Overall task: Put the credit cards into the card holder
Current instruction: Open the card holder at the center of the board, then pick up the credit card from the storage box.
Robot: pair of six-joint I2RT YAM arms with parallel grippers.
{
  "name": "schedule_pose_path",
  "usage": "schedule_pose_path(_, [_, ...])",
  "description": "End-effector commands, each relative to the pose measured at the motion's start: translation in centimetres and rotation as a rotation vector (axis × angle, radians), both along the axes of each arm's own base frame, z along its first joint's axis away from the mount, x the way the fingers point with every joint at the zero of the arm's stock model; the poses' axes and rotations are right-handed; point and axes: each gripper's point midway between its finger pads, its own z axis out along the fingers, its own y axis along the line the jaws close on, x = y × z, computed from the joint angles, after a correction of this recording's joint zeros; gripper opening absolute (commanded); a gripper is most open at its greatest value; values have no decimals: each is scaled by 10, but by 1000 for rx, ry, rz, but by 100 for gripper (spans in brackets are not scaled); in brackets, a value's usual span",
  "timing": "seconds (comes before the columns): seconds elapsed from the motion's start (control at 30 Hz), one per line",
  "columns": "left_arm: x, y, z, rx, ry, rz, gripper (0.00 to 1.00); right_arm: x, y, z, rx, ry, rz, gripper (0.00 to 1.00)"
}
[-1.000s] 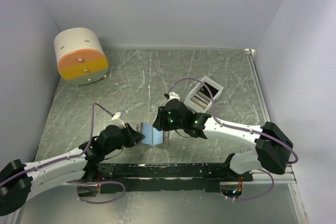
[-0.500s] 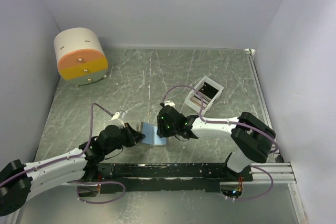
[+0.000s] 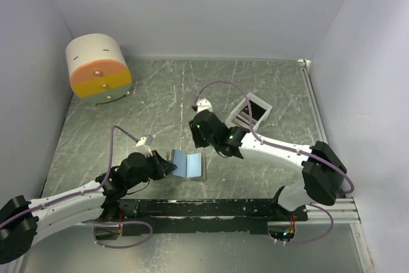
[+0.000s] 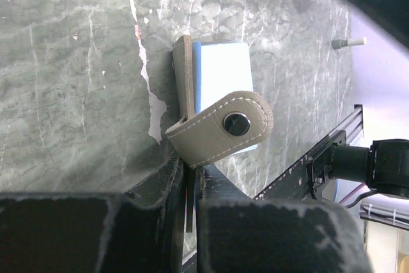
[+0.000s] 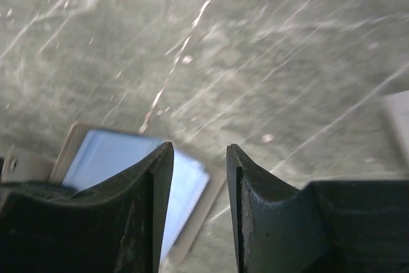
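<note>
The left gripper (image 4: 192, 174) pinches the edge of the open card holder (image 3: 189, 164). The right gripper (image 5: 199, 150) hangs just past it, jaws apart and empty. A white tray (image 3: 259, 102) with the credit cards (image 3: 241, 119) sits farther back.

— Can any lettering be read on the taupe-grey leather bifold wallet (image 4: 217, 87) at the tips of the left pincer (image 4: 190, 180)?
— No; its rounded snap tab (image 4: 238, 123), just beyond those tips, is plain. Nothing legible anywhere.
</note>
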Motion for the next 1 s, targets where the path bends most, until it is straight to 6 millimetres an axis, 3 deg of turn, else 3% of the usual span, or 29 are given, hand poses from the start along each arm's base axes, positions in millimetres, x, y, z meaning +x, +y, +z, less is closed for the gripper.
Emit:
schedule_pose_path(0.0, [-3, -11, 19, -54, -29, -49, 7, 42, -51, 22, -157, -113, -81, 40])
schedule_pose_path(0.07, [-4, -12, 19, -54, -26, -56, 7, 64, -68, 35, -170, -137, -120, 41])
schedule_pose_path(0.23, [-8, -14, 22, -59, -30, -82, 7, 108, -133, 39, -329, -218, -257, 43])
schedule_pose_path(0.3, [-9, -15, 24, -62, -33, -91, 7, 121, -148, 44, -361, -261, -244, 45])
schedule_pose_path(0.4, [-11, -16, 26, -70, -38, -109, 7, 128, -166, 28, -398, -226, -190, 49])
schedule_pose_path(0.53, [-16, -16, 26, -81, -38, -128, 7, 147, -184, 17, -462, -136, -154, 53])
schedule_pose_path(0.73, [-20, -19, 29, -113, -38, -149, 8, 159, -210, -8, -563, -65, -101, 53])
schedule_pose_path(0.97, [-20, -19, 30, -123, -47, -147, 8, 166, -200, -20, -554, -113, 42, 52])
